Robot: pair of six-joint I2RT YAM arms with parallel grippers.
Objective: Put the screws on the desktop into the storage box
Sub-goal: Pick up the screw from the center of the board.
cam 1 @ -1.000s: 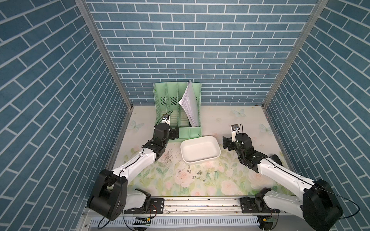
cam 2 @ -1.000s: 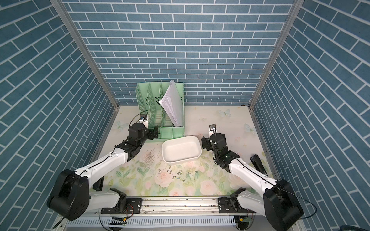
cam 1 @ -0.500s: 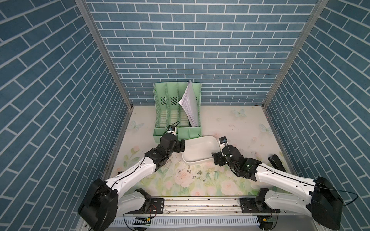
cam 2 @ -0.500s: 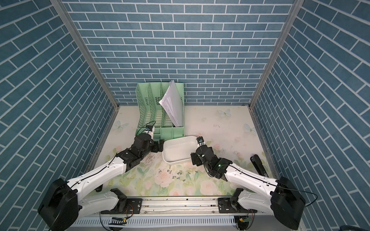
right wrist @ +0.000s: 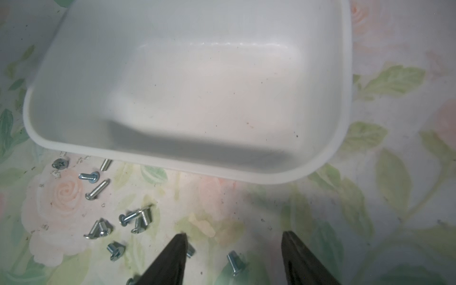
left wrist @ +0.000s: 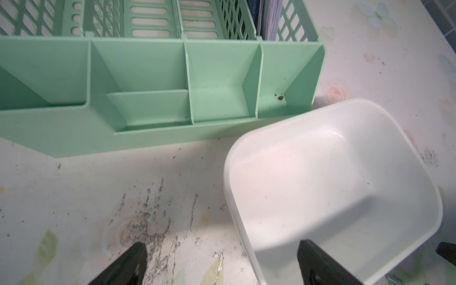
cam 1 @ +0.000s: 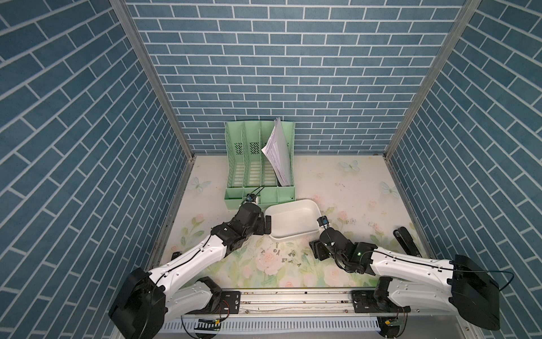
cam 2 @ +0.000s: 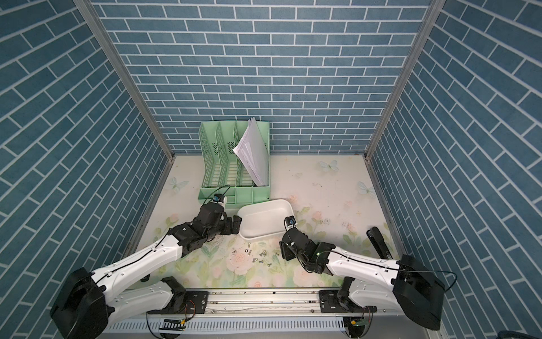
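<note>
Storage box [cam 1: 293,217] long axis runs left-right; screws [cam 1: 289,258] strewn in front. Left gripper [left wrist: 222,245] wide, right gripper [right wrist: 234,237] narrower, nothing held. Both came closer to box.

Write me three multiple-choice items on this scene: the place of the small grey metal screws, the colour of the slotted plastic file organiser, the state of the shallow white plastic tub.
1. The shallow white plastic tub is: A. upright and empty; B. overturned; C. lidded.
2. The slotted plastic file organiser is: A. yellow; B. mint green; C. red.
3. The small grey metal screws lie: A. inside the tub; B. in the organiser; C. on the flowered cream desktop, outside the tub.
A, both wrist views show its bare floor; B, its walls are pale green; C, they lie scattered before the tub's rim.
</note>
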